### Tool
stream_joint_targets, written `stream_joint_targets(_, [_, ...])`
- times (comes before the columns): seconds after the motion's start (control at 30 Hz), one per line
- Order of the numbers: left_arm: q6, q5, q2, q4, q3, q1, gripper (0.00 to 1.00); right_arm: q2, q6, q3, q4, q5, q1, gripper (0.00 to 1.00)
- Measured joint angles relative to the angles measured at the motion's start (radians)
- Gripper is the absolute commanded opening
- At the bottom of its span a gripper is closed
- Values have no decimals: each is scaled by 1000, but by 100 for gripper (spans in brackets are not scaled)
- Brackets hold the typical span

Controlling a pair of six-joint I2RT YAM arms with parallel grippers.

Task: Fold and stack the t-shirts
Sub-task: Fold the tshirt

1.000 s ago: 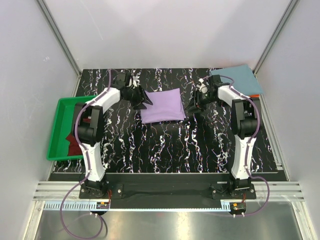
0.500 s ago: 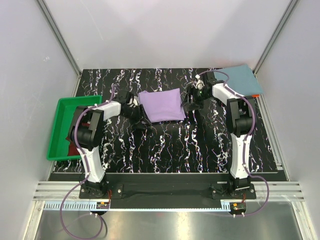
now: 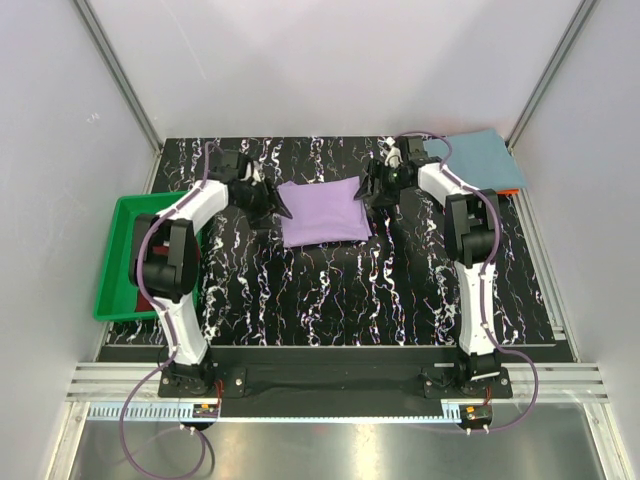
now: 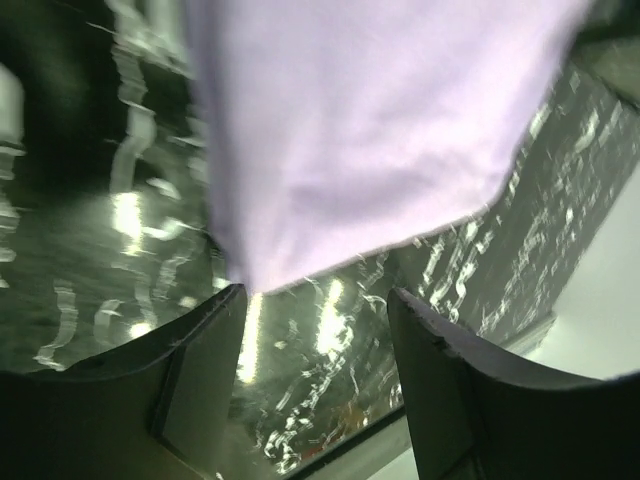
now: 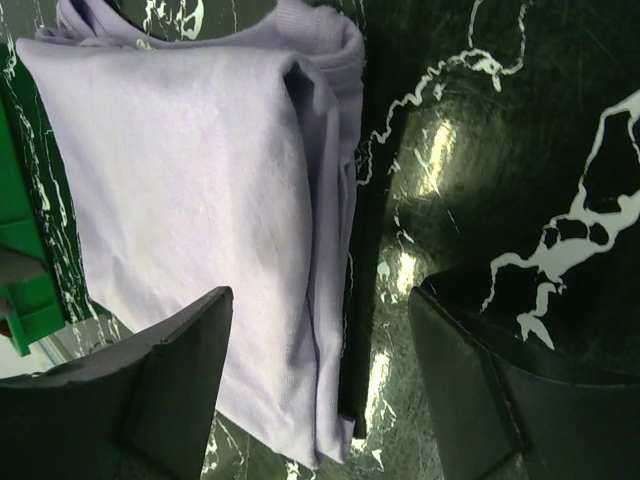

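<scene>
- Looking down from the top view, the green tray sits at the 9 o'clock edge of the table. The maroon shirt lies crumpled in the tray's near end, partly hidden by the left arm.
- Same view: the lavender shirt lies flat near the table's middle, a little toward 12 o'clock, folded into a neat, slightly skewed rectangle. The teal shirt lies at the 1 o'clock corner, well apart from it.
- Same view: the left hand is at the lavender shirt's 9 o'clock edge and the right hand at its 2 o'clock corner. From here I cannot tell how their fingers stand.
- Left wrist view: the fingers are spread apart, gripping no cloth. A smooth, blurred corner of the lavender shirt lies on the table just beyond the gap, toward 12 o'clock.
- Right wrist view: the fingers are likewise wide apart. The shirt's folded layers run along its 3 o'clock edge, with the ribbed collar bunched at 12 o'clock, detail the top view does not resolve. A sliver of the tray shows at 9 o'clock.
</scene>
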Motion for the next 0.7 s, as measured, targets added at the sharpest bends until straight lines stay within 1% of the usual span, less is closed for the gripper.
stream_joint_targets(0.1, [3, -16, 53, -4, 24, 36, 62, 4, -6, 2, 16, -1, 8, 75])
stream_joint_targets(0.2, [19, -24, 163, -13, 91, 54, 61, 10, -8, 2, 40, -2, 21, 73])
stream_joint_targets(0.27, [23, -7, 227, -10, 122, 54, 58, 14, -12, 1, 56, -3, 32, 70])
stream_joint_targets(0.3, [23, 9, 235, -12, 130, 55, 56, 17, -12, 0, 64, -3, 37, 70])
stream_joint_targets(0.33, [26, 6, 235, -10, 136, 53, 51, 18, -14, -3, 74, -5, 43, 68])
stream_joint_targets(0.43, [35, 4, 255, -5, 162, 51, 40, 16, -15, -32, 126, -21, 58, 67])
stream_joint_targets(0.47, [38, 4, 264, -4, 168, 50, 30, 14, -15, -42, 142, -25, 61, 67])
stream_joint_targets(0.53, [37, 7, 283, -4, 178, 50, 21, 3, -16, -71, 176, -29, 62, 68])
stream_joint_targets(0.57, [39, 9, 288, -3, 180, 51, 15, -2, -16, -83, 191, -30, 61, 70])
stream_joint_targets(0.7, [40, 12, 293, -5, 184, 58, 3, -30, -14, -144, 254, -36, 62, 73])
